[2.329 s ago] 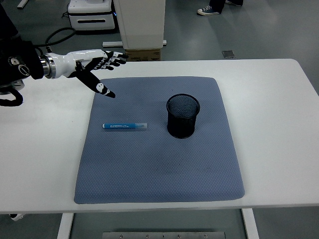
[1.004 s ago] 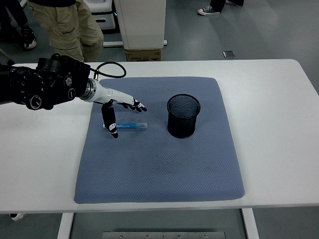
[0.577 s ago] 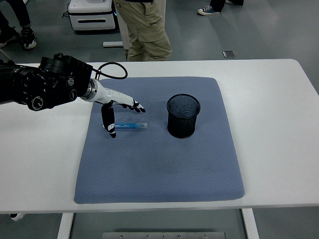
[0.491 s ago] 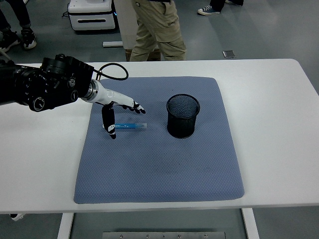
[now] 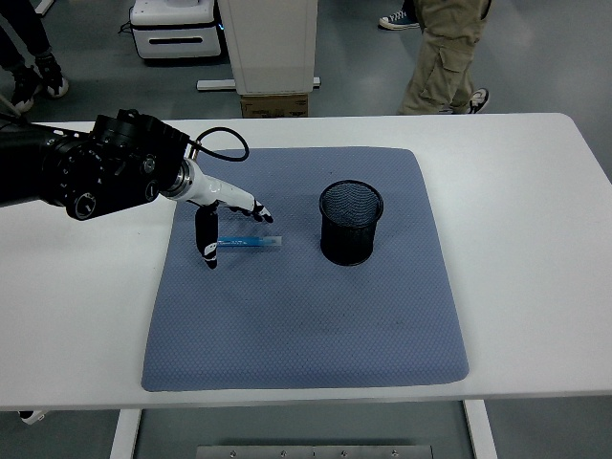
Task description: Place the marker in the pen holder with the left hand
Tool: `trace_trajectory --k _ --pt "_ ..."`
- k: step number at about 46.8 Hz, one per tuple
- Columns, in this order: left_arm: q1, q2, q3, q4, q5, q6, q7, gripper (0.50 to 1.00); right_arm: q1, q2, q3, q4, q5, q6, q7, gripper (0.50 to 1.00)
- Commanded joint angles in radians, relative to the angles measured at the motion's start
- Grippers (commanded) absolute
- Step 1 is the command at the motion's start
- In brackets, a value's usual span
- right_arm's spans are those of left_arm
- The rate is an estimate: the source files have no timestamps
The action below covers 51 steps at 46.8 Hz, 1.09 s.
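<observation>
A blue marker [image 5: 251, 243] with a clear cap lies flat on the blue-grey mat [image 5: 306, 316], left of a black mesh pen holder [image 5: 351, 222] that stands upright near the mat's middle. My left hand [image 5: 228, 229] comes in from the left and hovers right over the marker's left end. Its thumb points down in front of the marker and its fingers [image 5: 258, 214] reach past the far side. The fingers are spread and do not close on the marker. The right arm is out of view.
The mat lies on a white table [image 5: 535, 239]. A person's legs [image 5: 440, 48] walk past beyond the far edge at the top right. A white pillar base and a cardboard box [image 5: 273, 103] stand behind the table.
My left hand came down from above the mat's far left corner to the marker and has settled a little lower and closer over it. The person behind the table walked from left to right.
</observation>
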State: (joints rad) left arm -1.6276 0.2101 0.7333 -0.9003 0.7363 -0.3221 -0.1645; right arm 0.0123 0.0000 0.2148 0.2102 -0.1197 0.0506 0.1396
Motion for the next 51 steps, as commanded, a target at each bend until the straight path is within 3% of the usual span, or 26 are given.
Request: trace_trajectory --k 1,40,48,51 --pt "0.000 -0.003 0.000 0.000 0.000 0.000 0.000 1.000 0.000 0.000 0.000 0.000 0.000 0.000 0.000 1.000" --pt "-0.001 -0.043 0.000 0.000 0.068 0.000 0.002 1.000 0.000 0.000 0.000 0.000 0.000 0.000 0.000 1.000" --pt "-0.003 -0.044 0.000 0.000 0.075 0.001 0.002 0.965 0.000 0.000 0.000 0.000 0.000 0.000 0.000 1.000" --pt "-0.003 -0.047 0.000 0.000 0.075 0.001 0.002 0.930 0.000 0.000 0.000 0.000 0.000 0.000 0.000 1.000"
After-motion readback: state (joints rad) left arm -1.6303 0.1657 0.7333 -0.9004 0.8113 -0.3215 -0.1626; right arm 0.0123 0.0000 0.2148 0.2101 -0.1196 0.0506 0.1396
